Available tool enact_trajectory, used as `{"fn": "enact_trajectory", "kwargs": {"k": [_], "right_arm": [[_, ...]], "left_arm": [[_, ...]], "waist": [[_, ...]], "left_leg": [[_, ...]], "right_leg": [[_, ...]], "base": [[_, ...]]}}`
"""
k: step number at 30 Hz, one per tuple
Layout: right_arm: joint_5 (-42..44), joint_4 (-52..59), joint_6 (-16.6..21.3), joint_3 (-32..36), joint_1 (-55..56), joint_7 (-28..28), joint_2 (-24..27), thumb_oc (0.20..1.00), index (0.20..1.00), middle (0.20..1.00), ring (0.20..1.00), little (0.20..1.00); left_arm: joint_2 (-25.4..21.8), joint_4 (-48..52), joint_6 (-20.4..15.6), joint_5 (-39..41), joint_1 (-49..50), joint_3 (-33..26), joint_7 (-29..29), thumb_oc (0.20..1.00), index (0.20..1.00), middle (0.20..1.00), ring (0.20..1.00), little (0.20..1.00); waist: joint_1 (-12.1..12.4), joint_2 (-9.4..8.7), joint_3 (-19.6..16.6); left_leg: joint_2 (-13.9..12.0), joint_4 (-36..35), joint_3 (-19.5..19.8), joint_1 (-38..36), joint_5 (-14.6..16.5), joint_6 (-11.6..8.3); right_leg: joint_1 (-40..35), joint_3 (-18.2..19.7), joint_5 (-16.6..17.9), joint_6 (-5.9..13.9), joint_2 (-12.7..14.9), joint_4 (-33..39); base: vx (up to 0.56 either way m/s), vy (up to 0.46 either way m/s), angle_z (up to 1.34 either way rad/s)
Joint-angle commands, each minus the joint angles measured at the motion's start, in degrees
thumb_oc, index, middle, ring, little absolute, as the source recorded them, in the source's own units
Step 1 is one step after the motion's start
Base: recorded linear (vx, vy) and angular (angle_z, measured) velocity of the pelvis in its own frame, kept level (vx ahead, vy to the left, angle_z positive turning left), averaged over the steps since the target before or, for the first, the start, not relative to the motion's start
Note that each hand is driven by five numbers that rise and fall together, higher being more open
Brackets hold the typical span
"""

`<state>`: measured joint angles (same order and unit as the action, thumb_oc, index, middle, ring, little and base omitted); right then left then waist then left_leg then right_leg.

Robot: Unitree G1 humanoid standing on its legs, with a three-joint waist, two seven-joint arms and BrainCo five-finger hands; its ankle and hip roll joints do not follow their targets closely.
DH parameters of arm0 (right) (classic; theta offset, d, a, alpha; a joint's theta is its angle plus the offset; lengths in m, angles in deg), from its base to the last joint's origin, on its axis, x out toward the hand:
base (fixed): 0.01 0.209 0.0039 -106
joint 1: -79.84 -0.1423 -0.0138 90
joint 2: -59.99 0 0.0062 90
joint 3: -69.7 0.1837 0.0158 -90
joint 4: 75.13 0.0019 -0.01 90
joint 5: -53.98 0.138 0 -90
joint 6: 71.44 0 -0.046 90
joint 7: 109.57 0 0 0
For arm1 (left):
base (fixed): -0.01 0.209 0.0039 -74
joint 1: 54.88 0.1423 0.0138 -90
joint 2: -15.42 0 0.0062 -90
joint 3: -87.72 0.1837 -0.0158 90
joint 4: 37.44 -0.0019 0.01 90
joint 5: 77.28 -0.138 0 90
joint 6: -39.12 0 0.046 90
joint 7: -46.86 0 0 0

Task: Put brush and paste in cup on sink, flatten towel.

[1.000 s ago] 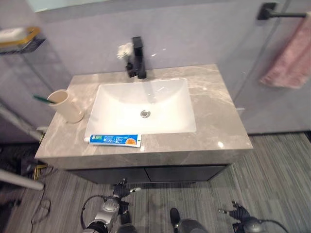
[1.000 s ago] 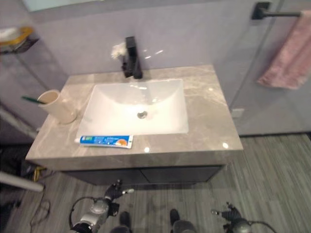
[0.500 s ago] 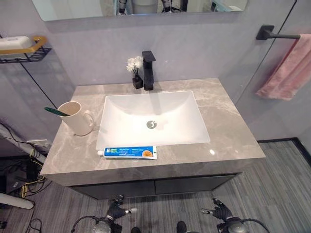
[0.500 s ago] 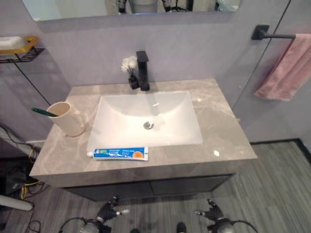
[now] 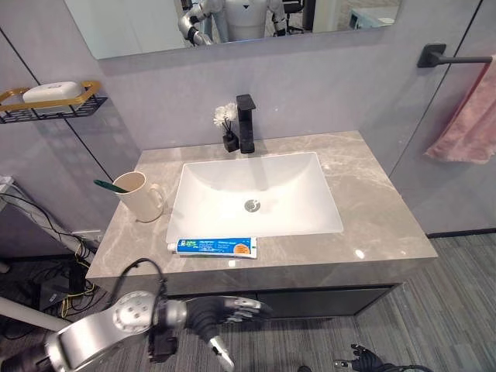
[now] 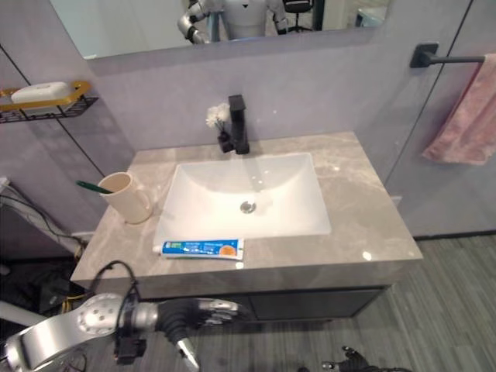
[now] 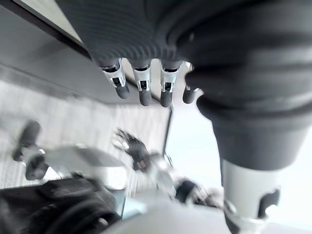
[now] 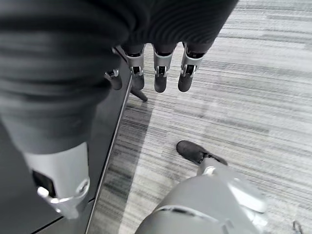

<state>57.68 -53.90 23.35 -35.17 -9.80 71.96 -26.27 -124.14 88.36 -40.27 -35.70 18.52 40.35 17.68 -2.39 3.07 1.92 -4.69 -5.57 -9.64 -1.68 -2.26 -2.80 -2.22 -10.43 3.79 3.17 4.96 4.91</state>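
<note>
**Both robot hands empty, paste on tabletop, brush in cup**

Left robot hand (image 5: 225,312) is slightly above the height of the tabletop (image 5: 380,209), in front of the dark cabinet (image 5: 310,302). Fingers extended and relaxed, holding nothing; the left wrist view shows them straight in a row (image 7: 141,87). Right robot hand (image 8: 156,73) hangs low over the striped floor (image 8: 234,97) beside the cabinet side, fingers straight, nothing in them.

Task items:
- Toothpaste tube (image 5: 213,247) lies flat on the front strip of the tabletop, just beside the front rim of the sink basin (image 5: 256,194), cap end to the robot's left.
- Cup (image 5: 142,196) stands upright on the left part of the tabletop, near the basin's left edge, handle toward the basin.
- Toothbrush (image 5: 111,186) rests in the cup, green handle sticking out over the rim to the left.
- Pink towel (image 5: 469,116) hangs bunched from the black bar (image 5: 457,59) on the right wall, well apart from the sink.

Around:
- Black faucet (image 5: 246,124) at the back of the basin, small vase with white flowers (image 5: 227,128) touching or just beside it on the left.
- Wire shelf (image 5: 54,105) on the left wall carrying a soap bar (image 5: 50,91).
- Mirror (image 5: 232,19) above.

The path between the left robot hand and the tube is not blocked by the tabletop edge; the hand is higher than it.
</note>
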Motion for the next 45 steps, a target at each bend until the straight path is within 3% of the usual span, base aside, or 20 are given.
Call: {"fn": "enact_trajectory", "kwargs": {"k": [1, 5, 8, 11, 15, 29, 45], "right_arm": [[2.0, -0.8, 0.5, 1.9, -2.6, -0.9, -1.1, 1.0, 1.0, 1.0, 1.0, 1.0], [2.8, -0.9, 0.4, 3.8, -0.9, -1.8, -1.9, 1.0, 1.0, 1.0, 1.0, 1.0], [3.2, -1.9, 0.6, 5.9, 0.5, -2.2, -2.7, 1.0, 1.0, 1.0, 1.0, 1.0], [2.1, -2.2, 1.1, 5.4, 1.5, -1.9, -2.9, 1.0, 1.0, 1.0, 1.0, 1.0], [1.9, -2.0, 1.4, 5.0, 1.7, -1.9, -2.6, 1.0, 1.0, 1.0, 1.0, 1.0], [1.3, -1.6, 2.4, 3.1, 2.2, -1.6, -2.0, 1.0, 1.0, 1.0, 1.0, 1.0], [0.6, -0.3, 2.7, 1.6, 1.2, -1.8, -2.0, 1.0, 1.0, 1.0, 1.0, 1.0]], "left_arm": [[-0.9, -0.2, -6.9, -0.8, 1.8, -9.0, 4.7, 1.0, 1.0, 1.0, 1.0, 1.0], [-0.7, -1.3, -11.8, -8.3, 3.9, -19.0, 10.0, 1.0, 1.0, 1.0, 1.0, 1.0], [1.8, -5.9, -17.6, -23.4, 7.7, -27.6, 16.0, 1.0, 1.0, 1.0, 1.0, 1.0], [3.8, -10.8, -21.3, -33.4, 9.9, -30.2, 18.9, 1.0, 1.0, 1.0, 1.0, 1.0], [4.6, -14.7, -24.3, -39.1, 11.2, -29.7, 21.7, 1.0, 1.0, 1.0, 1.0, 1.0], [6.1, -26.3, -28.6, -48.5, 13.3, -26.5, 24.3, 1.0, 1.0, 1.0, 1.0, 1.0], [7.6, -30.7, -28.4, -50.5, 14.9, -29.2, 26.3, 1.0, 1.0, 1.0, 1.0, 1.0]], "waist": [[0.1, 0.04, 1.6], [0.6, -0.17, 1.7], [0.6, -0.51, 1.9], [0.3, -0.93, 1.9], [-0.1, -1.15, 1.8], [-0.9, -1.96, 2.4], [-0.3, -2.62, 4.0]], "left_leg": [[-3.9, 0.6, -1.4, 0.1, 1.9, 0.6], [-3.9, 0.6, -1.0, 0.2, 2.0, 0.49], [-3.7, 0.6, -0.9, 0.1, 2.2, 0.65], [-3.3, 0.6, -0.9, 0.2, 2.3, 0.76], [-3.0, 0.6, -1.2, 0.5, 2.2, 1.27], [-2.2, 0.6, -2.1, 0.7, 2.3, 1.91], [-2.1, 0.6, -1.9, 2.3, 1.9, 2.08]], "right_leg": [[1.9, 1.7, 1.5, -2.61, 1.6, -3.2], [1.9, 1.1, 0.9, -2.72, 1.5, -3.6], [1.4, 0.8, 1.1, -2.61, 1.6, -2.7], [0.8, 1.1, 1.8, -2.08, 2.0, -0.8], [1.1, 1.6, 2.2, -1.7, 2.4, 0.1], [1.8, 2.6, 2.3, -0.4, 3.4, 0.1], [3.0, 2.6, 2.6, -0.41, 3.7, 0.1]], "base": [[0.0, 0.0, 0.0], [0.01, 0.0, 0.1], [0.05, 0.012, 0.06], [0.05, 0.019, 0.0], [0.03, 0.021, -0.01], [0.01, 0.022, -0.05], [0.0, 0.0, 0.0]]}}
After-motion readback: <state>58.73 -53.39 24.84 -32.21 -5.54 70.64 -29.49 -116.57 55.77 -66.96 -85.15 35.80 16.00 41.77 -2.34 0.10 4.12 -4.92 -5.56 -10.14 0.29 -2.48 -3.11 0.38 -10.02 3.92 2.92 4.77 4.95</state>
